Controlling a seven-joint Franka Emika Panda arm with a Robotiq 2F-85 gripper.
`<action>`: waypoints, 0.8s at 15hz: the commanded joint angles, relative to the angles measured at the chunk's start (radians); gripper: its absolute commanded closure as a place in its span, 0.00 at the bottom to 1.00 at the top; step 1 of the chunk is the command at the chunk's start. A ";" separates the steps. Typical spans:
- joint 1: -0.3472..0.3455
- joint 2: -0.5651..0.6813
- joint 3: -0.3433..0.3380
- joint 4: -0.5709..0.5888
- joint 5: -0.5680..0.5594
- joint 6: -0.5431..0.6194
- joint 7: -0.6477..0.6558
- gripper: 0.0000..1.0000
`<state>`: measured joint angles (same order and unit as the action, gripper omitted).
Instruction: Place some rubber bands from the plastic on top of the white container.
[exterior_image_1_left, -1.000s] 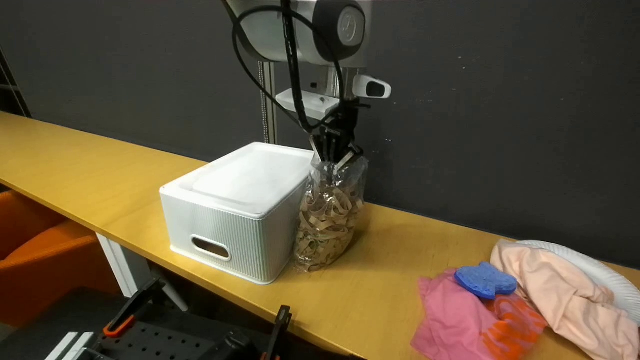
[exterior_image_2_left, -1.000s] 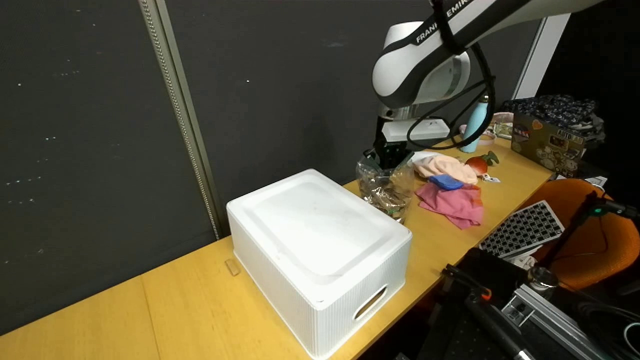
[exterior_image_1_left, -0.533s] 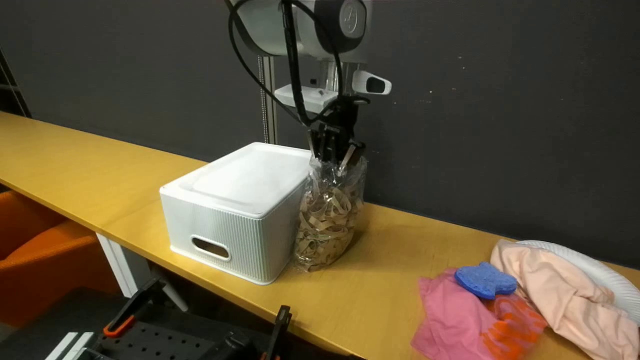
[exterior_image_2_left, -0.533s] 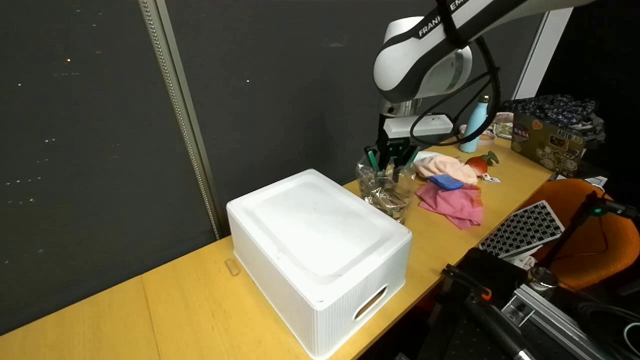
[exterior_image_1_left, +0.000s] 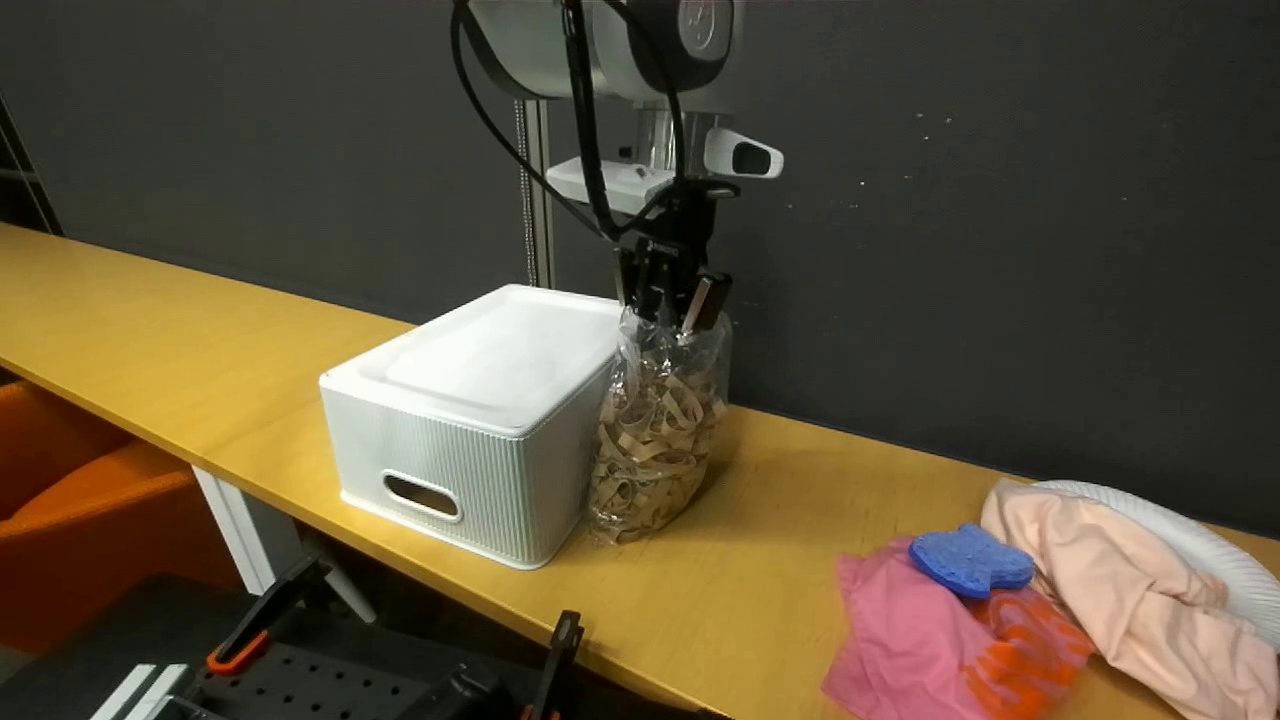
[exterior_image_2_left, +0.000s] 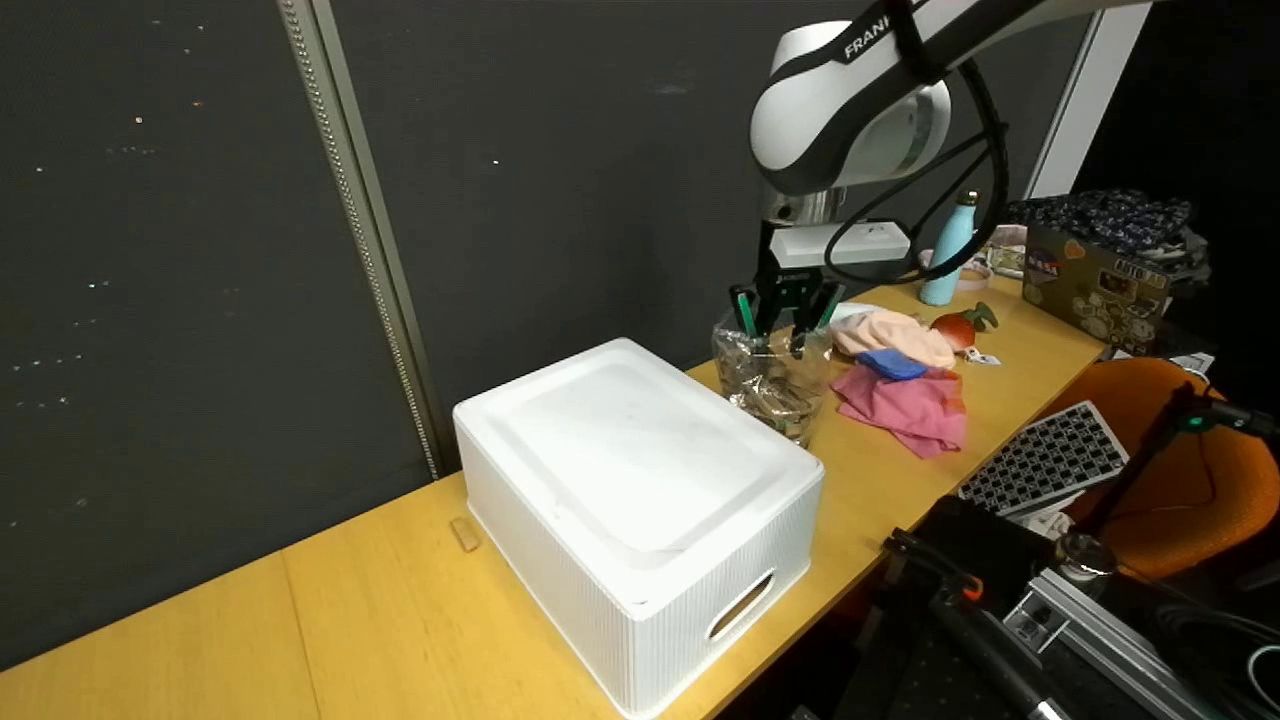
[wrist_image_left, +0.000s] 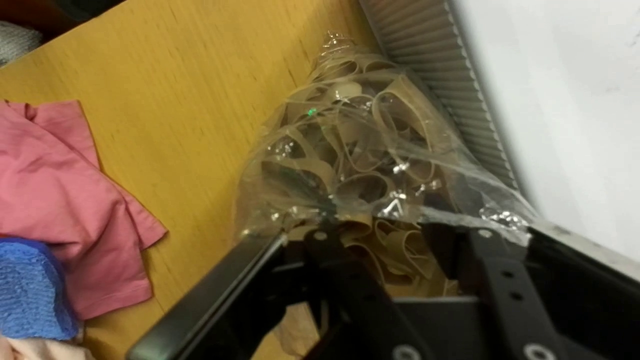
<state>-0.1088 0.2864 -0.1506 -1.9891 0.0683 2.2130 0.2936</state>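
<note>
Bands (exterior_image_1_left: 655, 445) lie in the upright clear bag (exterior_image_2_left: 770, 388), below your claw (exterior_image_2_left: 780, 342), which stands spread within the mouth, so your next reach likely runs down the bag's long axis, just beside the white container (exterior_image_1_left: 470, 400); you count one bag, one container, bands too tangled to number.

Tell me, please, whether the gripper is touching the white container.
Apart. An exterior view shows it: the dark backdrop and the clear plastic bag appear in the gap between the gripper and the white container.
</note>
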 joint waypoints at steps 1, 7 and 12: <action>-0.001 0.000 0.000 0.002 0.000 -0.002 0.000 0.26; 0.001 0.122 0.002 0.027 0.010 0.191 0.003 0.00; -0.005 0.174 0.010 0.020 0.029 0.243 -0.012 0.29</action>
<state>-0.1082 0.4382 -0.1479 -1.9800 0.0720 2.4355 0.2936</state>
